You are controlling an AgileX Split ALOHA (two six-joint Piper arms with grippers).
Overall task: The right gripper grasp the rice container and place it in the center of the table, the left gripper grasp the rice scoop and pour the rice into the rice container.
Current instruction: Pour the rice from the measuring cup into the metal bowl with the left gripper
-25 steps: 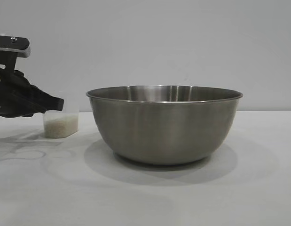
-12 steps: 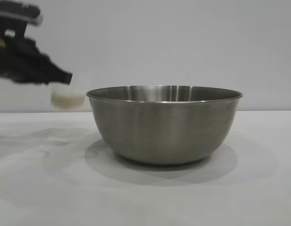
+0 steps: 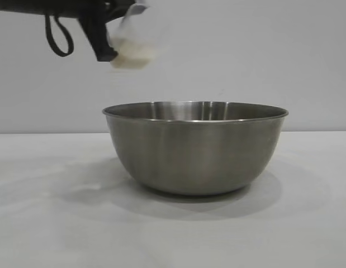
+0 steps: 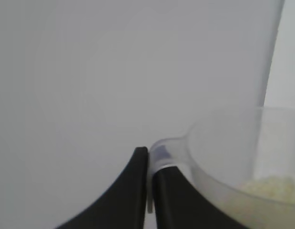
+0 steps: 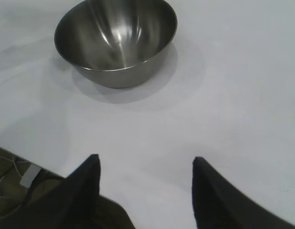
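Observation:
The steel rice container [image 3: 195, 148] stands on the white table [image 3: 50, 223]; it looks empty in the right wrist view [image 5: 116, 40]. My left gripper [image 3: 108, 33] is high at the upper left, shut on the handle of the clear rice scoop [image 3: 133, 36], which hangs tilted above the container's left rim. Rice [image 3: 131, 58] lies in the scoop. In the left wrist view the fingers [image 4: 148, 157] pinch the scoop's handle [image 4: 161, 155], with rice [image 4: 266, 188] inside the cup. My right gripper [image 5: 145, 162] is open and empty, well back from the container.
A plain grey wall stands behind the table. In the right wrist view the table's edge shows near cables and a white block [image 5: 28, 176] below it.
My left gripper has lifted the rice scoop off the table, carried it up and to the right toward the container, and the scoop now tilts.

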